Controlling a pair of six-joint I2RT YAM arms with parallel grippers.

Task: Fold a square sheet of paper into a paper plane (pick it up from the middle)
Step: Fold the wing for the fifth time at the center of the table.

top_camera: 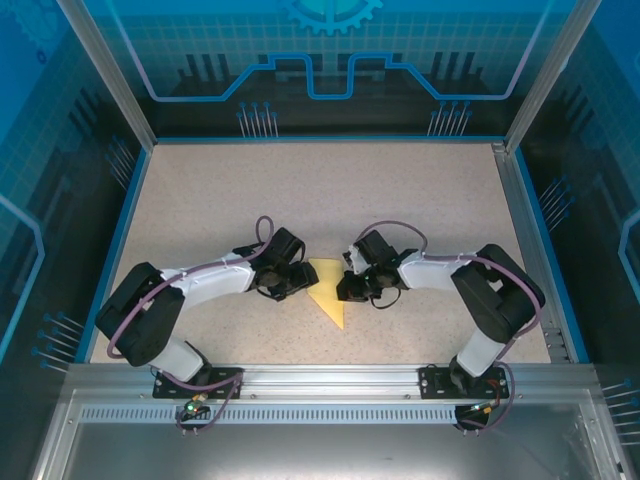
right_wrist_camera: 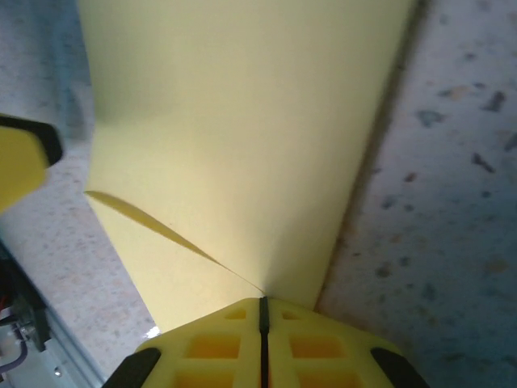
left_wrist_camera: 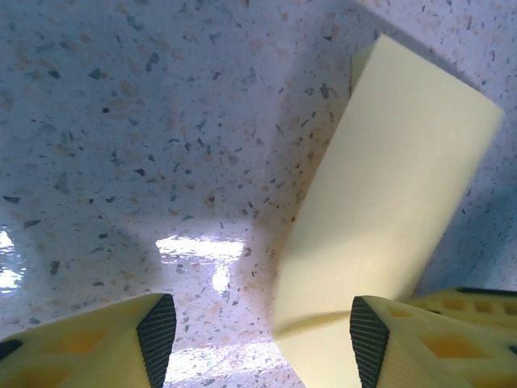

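the pale-yellow paper sheet [top_camera: 328,292] lies on the desk [top_camera: 300,190] between the two arms, near the front edge. it is already narrowed into a wedge whose point aims toward the arm bases. in the right wrist view a sharp line, either a crease or a layer's edge, runs from the fingertips out to one side of the sheet, so at least one fold looks made. the right fingers [right_wrist_camera: 242,333] are pressed together with the paper coming out from between them, so they appear to be gripping the sheet. the left fingers [left_wrist_camera: 155,333] stand wide apart and grip nothing; a flap of the paper rises off the desk just beside the inner face of one of them. judged from this, the task is partway: the shape is pointed but broad and loose, not yet a narrow dart with a firm centre crease. flattening the raised flap and making the further folds seem left to do.
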